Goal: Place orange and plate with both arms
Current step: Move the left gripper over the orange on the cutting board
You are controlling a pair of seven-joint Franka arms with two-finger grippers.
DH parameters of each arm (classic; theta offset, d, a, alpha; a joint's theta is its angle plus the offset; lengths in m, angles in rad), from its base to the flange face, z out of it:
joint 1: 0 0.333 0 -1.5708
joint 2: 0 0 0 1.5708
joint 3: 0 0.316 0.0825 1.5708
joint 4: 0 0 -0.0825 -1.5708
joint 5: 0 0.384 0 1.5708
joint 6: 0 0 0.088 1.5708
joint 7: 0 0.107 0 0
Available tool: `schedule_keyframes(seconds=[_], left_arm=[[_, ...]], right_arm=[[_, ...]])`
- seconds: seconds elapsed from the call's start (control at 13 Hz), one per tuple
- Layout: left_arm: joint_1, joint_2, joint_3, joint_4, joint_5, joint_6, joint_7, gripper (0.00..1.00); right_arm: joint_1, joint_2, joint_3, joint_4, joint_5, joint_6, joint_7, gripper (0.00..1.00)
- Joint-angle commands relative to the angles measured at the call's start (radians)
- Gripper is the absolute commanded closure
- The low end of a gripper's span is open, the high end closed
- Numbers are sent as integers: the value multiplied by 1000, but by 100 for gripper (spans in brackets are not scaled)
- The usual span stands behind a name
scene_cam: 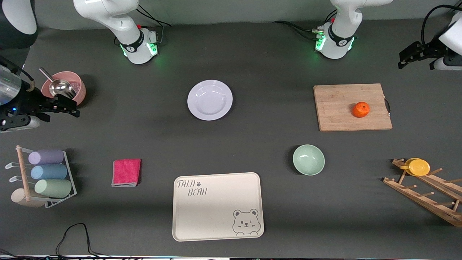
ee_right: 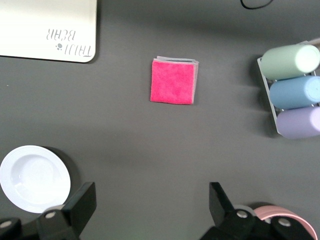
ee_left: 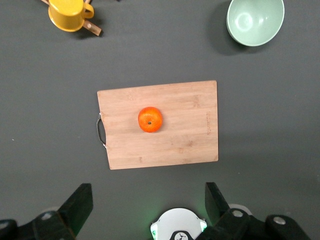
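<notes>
The orange (scene_cam: 361, 109) sits on a wooden cutting board (scene_cam: 335, 108) toward the left arm's end of the table; it also shows in the left wrist view (ee_left: 150, 119). The lavender-white plate (scene_cam: 209, 99) lies on the table between the two arm bases and shows in the right wrist view (ee_right: 34, 178). My left gripper (scene_cam: 415, 59) (ee_left: 148, 197) is open and empty, held high over the table's left-arm end. My right gripper (scene_cam: 66, 107) (ee_right: 152, 197) is open and empty, held high beside the pink bowl (scene_cam: 77, 90).
A cream bear tray (scene_cam: 217, 206) lies near the front camera, with a mint-green bowl (scene_cam: 308, 159) beside it. A pink cloth (scene_cam: 126, 172), a rack of pastel cups (scene_cam: 48, 173) and a wooden rack with a yellow cup (scene_cam: 417, 167) stand along the ends.
</notes>
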Motion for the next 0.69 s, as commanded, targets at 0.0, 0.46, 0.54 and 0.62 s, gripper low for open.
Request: schedule_keyframes(seconds=[0.0,0.46,0.54,0.62], left_arm=[[38,-36,-2,-60,14,44,13,0],[39,16,-2,-313,14,384,13,0],[39,42,-2,-362,14,470,13,0],[41,71,-2,-405,15,553,13,0]], right_arm=[[11,31,-3,17,47,11,25,0],[3,56,-12,12,55,11,25,0],[-1,59,-13,15,57,11,25,0],[-1,60,-13,17,61,14,25,0]])
